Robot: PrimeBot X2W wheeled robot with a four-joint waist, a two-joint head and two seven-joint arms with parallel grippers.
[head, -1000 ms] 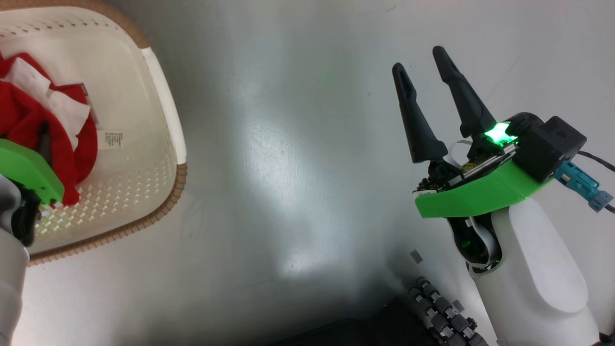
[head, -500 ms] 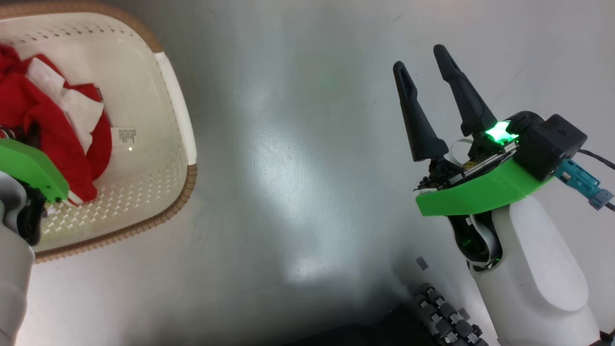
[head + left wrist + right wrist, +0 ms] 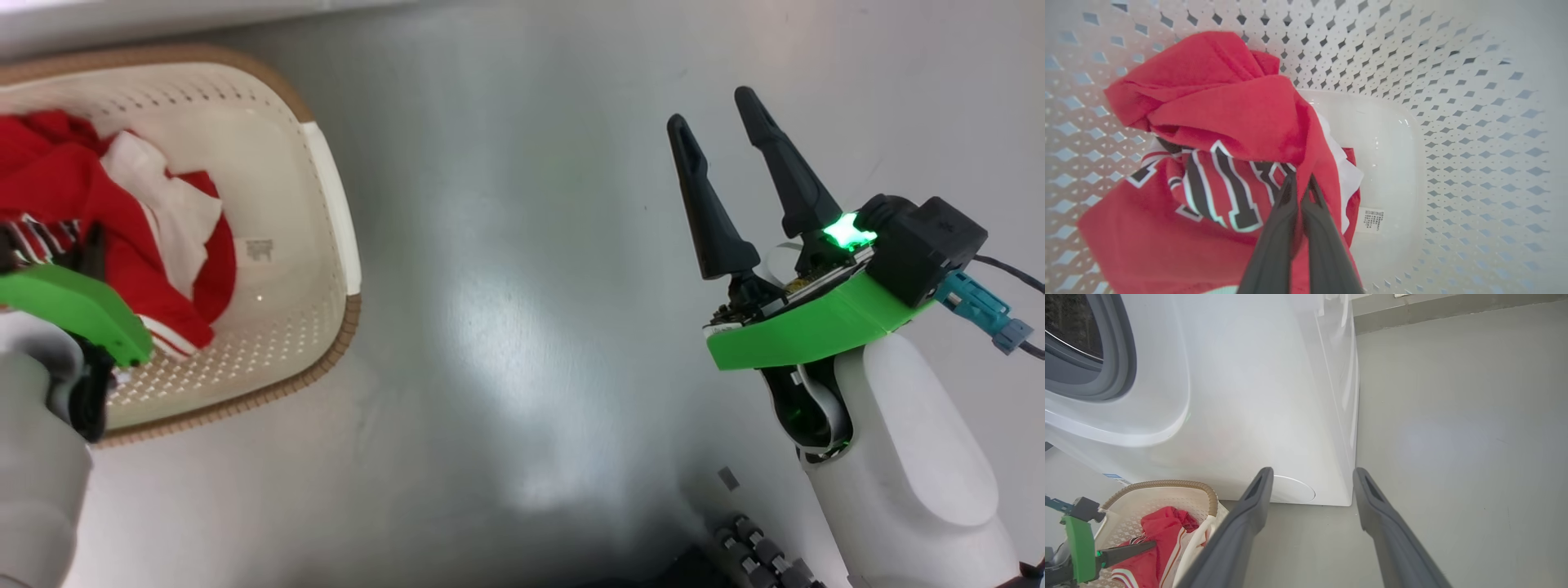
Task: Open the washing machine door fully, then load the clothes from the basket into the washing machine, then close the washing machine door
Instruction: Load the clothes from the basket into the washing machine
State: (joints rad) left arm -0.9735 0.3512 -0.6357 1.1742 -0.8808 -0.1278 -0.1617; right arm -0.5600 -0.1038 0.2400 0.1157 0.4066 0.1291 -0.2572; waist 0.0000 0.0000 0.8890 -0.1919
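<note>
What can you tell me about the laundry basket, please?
The basket is cream-white perforated plastic with a brown woven-look rim, a white side handle and a label on its bottom. It stands upright on the grey floor near the washing machine, holding red clothes; the left pincer reaches inside, shut on one.

You have bare floor [image 3: 506, 286] open between the basket [image 3: 331, 204] on the left and your right gripper [image 3: 712, 106], whose fingers stand apart above it. Inside the basket, the clothes [image 3: 57, 188] crowd the left half; the right half is free down to the bottom. Your left gripper [image 3: 1301, 179] is pinched into the clothes. The washer [image 3: 1249, 396] blocks the far side, just beyond the basket.
</note>
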